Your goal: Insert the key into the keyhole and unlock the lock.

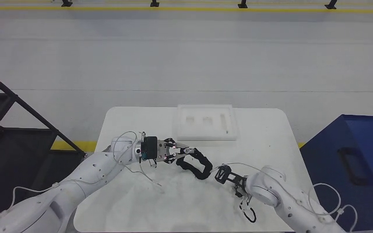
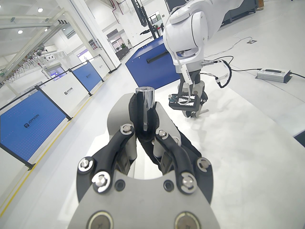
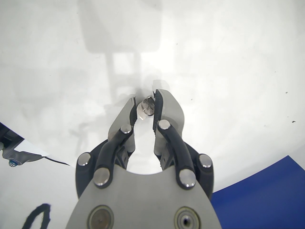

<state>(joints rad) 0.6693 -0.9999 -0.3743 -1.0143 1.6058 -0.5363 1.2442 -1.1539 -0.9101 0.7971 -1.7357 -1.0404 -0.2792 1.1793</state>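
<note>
watching the top view, i have the left gripper (image 1: pixel 173 152) just left of the frame's centre, clamped on the lock (image 2: pixel 144 101). its wrist view shows both fingers (image 2: pixel 164 119) pinching the chrome cylinder, and in the top view the black cable (image 1: pixel 201 167) curls off toward the lower right. the right gripper (image 3: pixel 144 104) sits near the cable's far end, lower right of centre. its fingers (image 3: pixel 171 110) are closing on the small knurled head of the key (image 3: pixel 145 110), down at the table (image 1: pixel 262 131). i cannot tell whether the key is clear of the surface or resting on it. my worry is the grip on that key, since only a short, rounded head sits between the pads. any side load when i lift or press could roll it or flick it out, and the blade's direction is hidden from me. i also cannot make out the keyhole on the cylinder, so i would be lining up the approach half blind, and a skewed entry would jam the tip against the rim. the cylinder is smooth and round, so i judge that turning the key may spin it in the left pads instead of working the lock. the cable lies between the two grippers and could snag the right one or tug the lock off line. the white foam tray (image 1: pixel 205 122) in the upper middle of the table is well apart from all this.
</note>
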